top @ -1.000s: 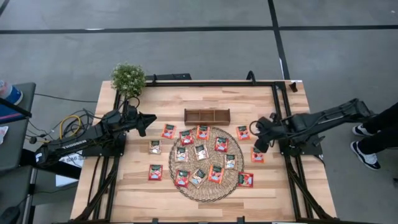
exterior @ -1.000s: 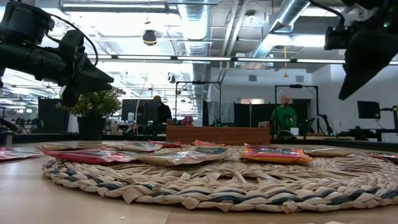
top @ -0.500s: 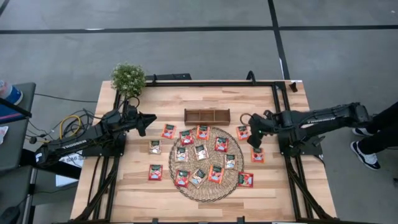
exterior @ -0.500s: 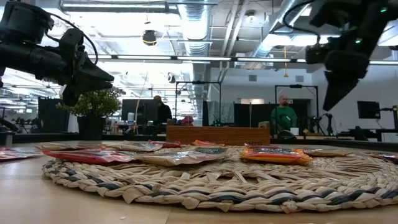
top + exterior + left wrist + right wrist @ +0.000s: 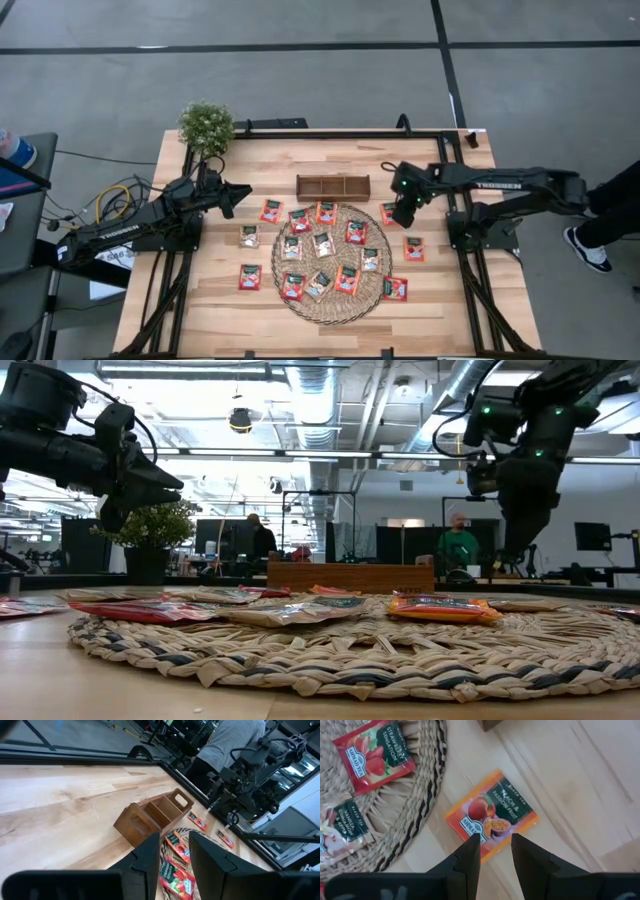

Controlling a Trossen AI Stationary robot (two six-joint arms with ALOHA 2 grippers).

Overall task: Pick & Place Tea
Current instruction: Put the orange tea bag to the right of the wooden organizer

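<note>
Several flat tea sachets lie on the round woven mat (image 5: 278, 262) and on the table around it. An orange sachet (image 5: 492, 820) lies flat on the bare wood just beyond the mat's right rim, near the brown wooden tray (image 5: 332, 186). My right gripper (image 5: 495, 847) hangs over it, pointing steeply down, open by a narrow gap and clear of it; in the high view the gripper (image 5: 403, 212) covers part of that sachet (image 5: 386, 209). My left gripper (image 5: 238, 193) waits open above the table's left side, pointing nearly level toward the tray (image 5: 152, 815).
More sachets lie right of the mat (image 5: 414, 249), at its near right (image 5: 394, 289) and to its left (image 5: 249, 277) (image 5: 248, 236) (image 5: 271, 211). A red sachet (image 5: 374, 755) rests on the mat close to the orange one. A potted plant (image 5: 206, 126) stands at the far left corner.
My right gripper has swung toward the table's far edge and left, sinking a little and turning, from over the sachet right of the mat to a place above the orange sachet near the tray. No sachet has moved.
</note>
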